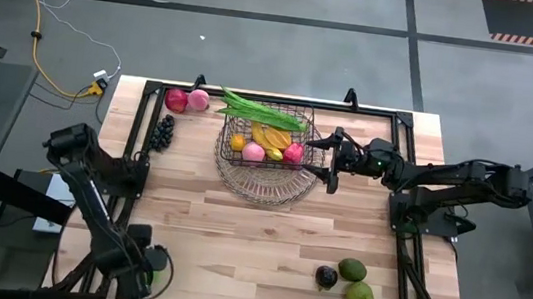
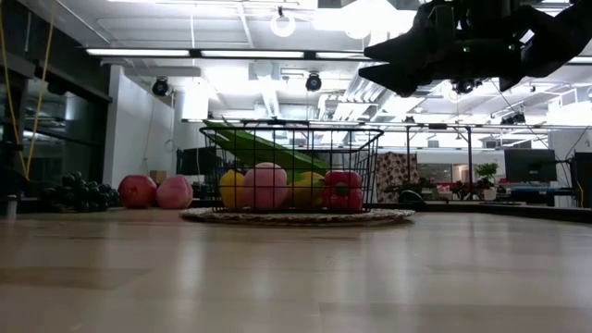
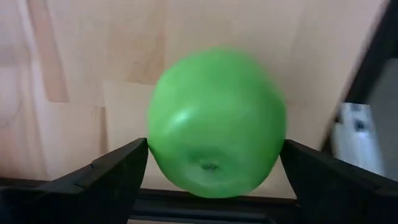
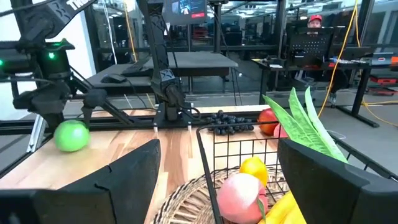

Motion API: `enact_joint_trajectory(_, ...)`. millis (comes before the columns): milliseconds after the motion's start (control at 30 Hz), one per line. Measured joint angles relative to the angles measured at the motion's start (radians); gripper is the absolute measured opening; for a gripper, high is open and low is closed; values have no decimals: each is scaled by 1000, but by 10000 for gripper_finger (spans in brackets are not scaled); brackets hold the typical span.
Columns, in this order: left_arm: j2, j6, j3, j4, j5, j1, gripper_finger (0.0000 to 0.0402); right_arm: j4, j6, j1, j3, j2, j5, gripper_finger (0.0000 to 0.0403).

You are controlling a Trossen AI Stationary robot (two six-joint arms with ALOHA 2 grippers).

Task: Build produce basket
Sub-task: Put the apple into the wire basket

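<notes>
Roughly half done, by the look of it; going from the left side, the left tool (image 1: 148, 265) sits at the near left corner of the surface (image 1: 256, 239), its fingers clamped on a green apple (image 3: 216, 122) close to that edge, so this piece has yet to travel; dark grapes (image 1: 162, 132) and two red-pink fruits (image 1: 187, 100) wait near the far left edge; the basket (image 1: 270, 140), standing on a round wire dish (image 1: 262, 184) at centre-far, already holds long green pods (image 1: 261, 111), a banana (image 1: 274, 136) and several round pieces; the right tool (image 1: 332, 162) hangs just beside the basket's right rim, fingers apart and empty; three dark and green pieces (image 1: 344, 280) lie near the front right edge. The middle of the surface looks open for carrying the apple across.
</notes>
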State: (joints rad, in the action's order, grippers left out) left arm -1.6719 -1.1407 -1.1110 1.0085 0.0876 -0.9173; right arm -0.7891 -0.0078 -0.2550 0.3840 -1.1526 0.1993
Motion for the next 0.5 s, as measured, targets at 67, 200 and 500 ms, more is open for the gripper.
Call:
enact_joint_trajectory(67, -15, 8, 0, 15, -2, 1, 353, 0, 4, 0, 0, 0, 0, 314)
enact_joint_trajectory(200, -30, 40, -2, 16, -11, 0, 353, 0, 7, 0, 0, 0, 0, 314)
enact_joint_trajectory(500, -32, 73, -1, 16, -113, 1, 353, 0, 7, 0, 0, 0, 0, 314)
